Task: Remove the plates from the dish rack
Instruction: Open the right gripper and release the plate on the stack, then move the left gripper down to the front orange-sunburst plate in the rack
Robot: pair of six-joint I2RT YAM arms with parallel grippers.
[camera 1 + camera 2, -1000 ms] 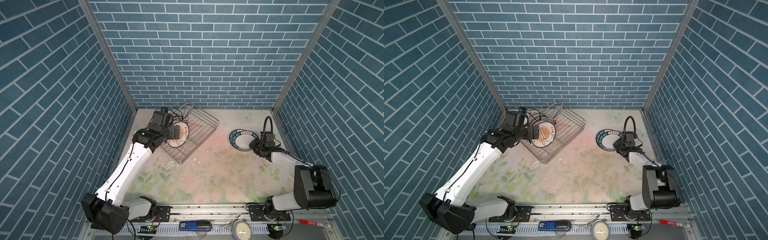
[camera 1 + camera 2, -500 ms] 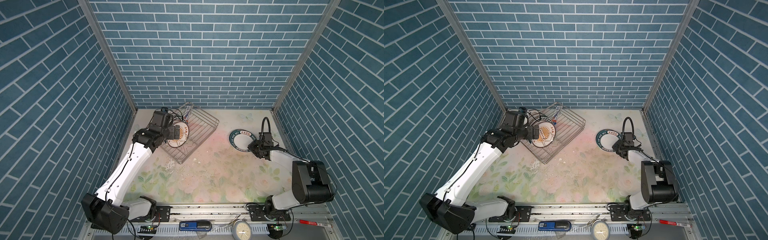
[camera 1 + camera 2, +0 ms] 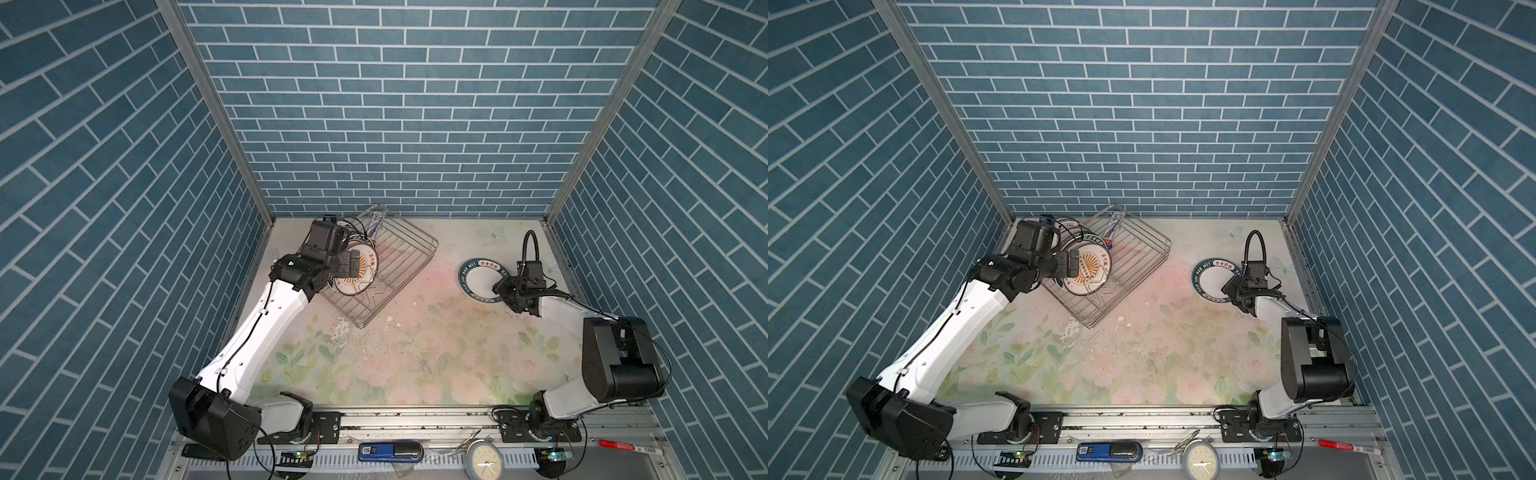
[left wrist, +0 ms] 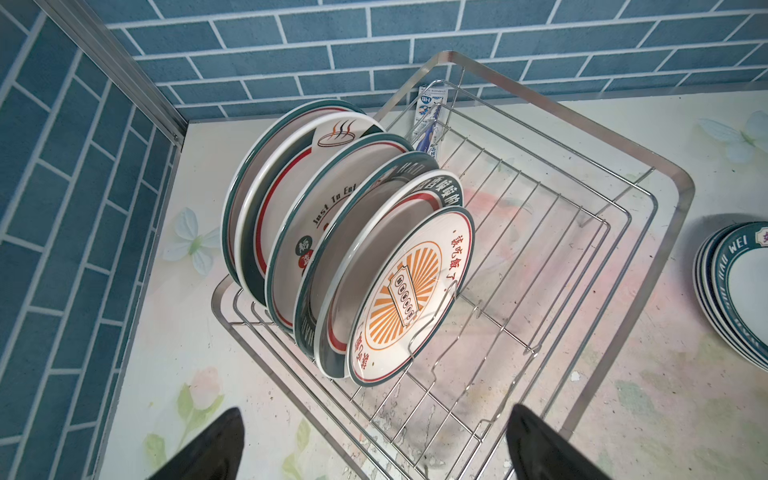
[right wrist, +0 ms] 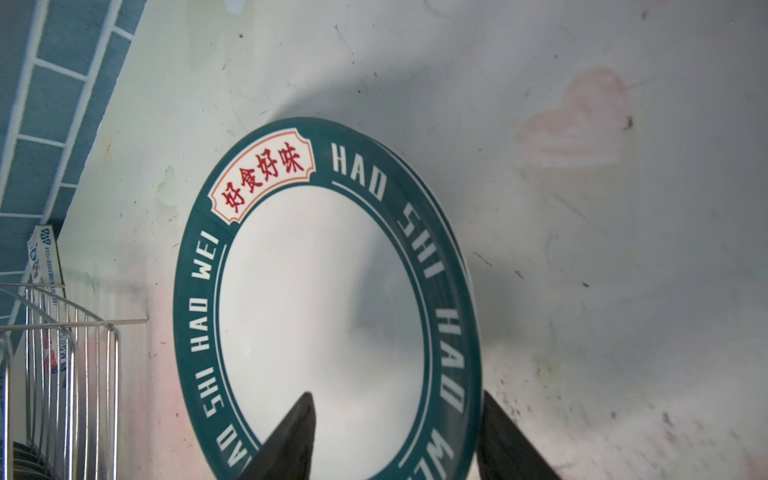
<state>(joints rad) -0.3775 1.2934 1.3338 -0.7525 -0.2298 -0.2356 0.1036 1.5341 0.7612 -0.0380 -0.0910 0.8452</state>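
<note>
A: First entry, far left?

B: One left claw [image 4: 374, 449]. Jaws spread wide with nothing between them, poised at the near end of the dish rack [image 4: 561, 114] and facing the sunburst plate [image 4: 409, 299].

A: What's in the rack?

B: The plates [image 4: 345, 216]: six counted in the left wrist view. They stand on edge in the dividers, packed along the side toward the wall corner. The sunburst plate stands nearest the claw. The rest of the rack is bare wire, except for a small blue-and-white packet [image 4: 428, 112] at the far corner.

A: Moving right, what's on the table [image 3: 415, 353]?

B: One stack [image 3: 482, 278] of unloaded plates, lying flat and well apart from the rack. The top plate is white with a teal lettered rim. More rims show beneath it, but the number cannot be read.

A: Last entry?

B: One right claw [image 5: 399, 440]. Jaws parted, astride the near rim of the top plate: one finger over the well, one outside the edge. No pinch evident.

A: Status?

B: Partly done, by my reading. A few plates are out and six remain to lift. The sunburst plate looks next in line.
</note>
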